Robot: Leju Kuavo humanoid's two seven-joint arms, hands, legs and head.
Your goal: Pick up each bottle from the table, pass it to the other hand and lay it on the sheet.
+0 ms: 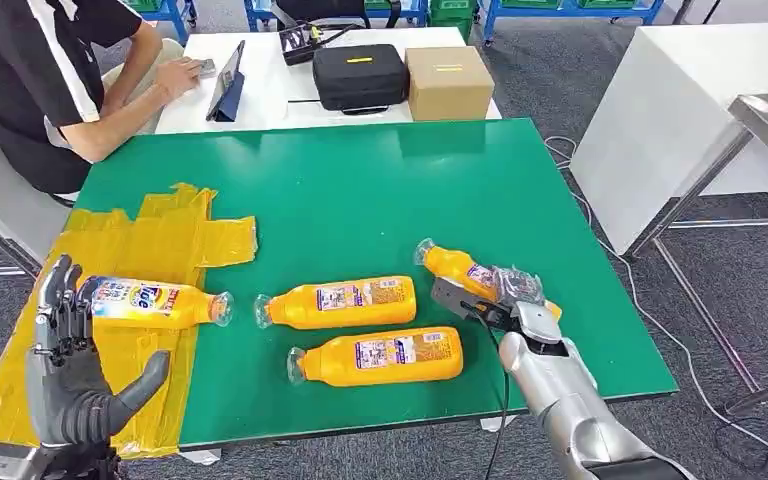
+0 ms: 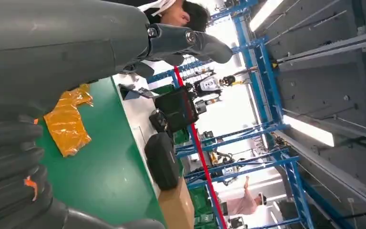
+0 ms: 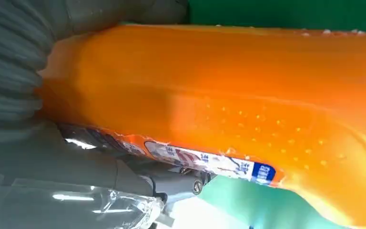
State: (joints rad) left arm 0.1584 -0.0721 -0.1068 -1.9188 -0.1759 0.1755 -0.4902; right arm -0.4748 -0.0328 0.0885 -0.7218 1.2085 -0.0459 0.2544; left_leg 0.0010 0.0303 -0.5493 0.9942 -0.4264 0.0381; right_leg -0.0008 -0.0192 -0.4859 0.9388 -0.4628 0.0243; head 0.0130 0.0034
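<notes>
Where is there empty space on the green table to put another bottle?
The far half of the green table is bare, between the yellow sheet and the right edge, below the cardboard box. The sheet's far part is free too. The near side is crowded: two bottles lie together, a third in the right hand, a fourth on the sheet.

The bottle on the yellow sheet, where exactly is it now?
In the head view, the bottle lies on its side at the sheet's right edge, just beside the left hand, cap toward the green table.
</notes>
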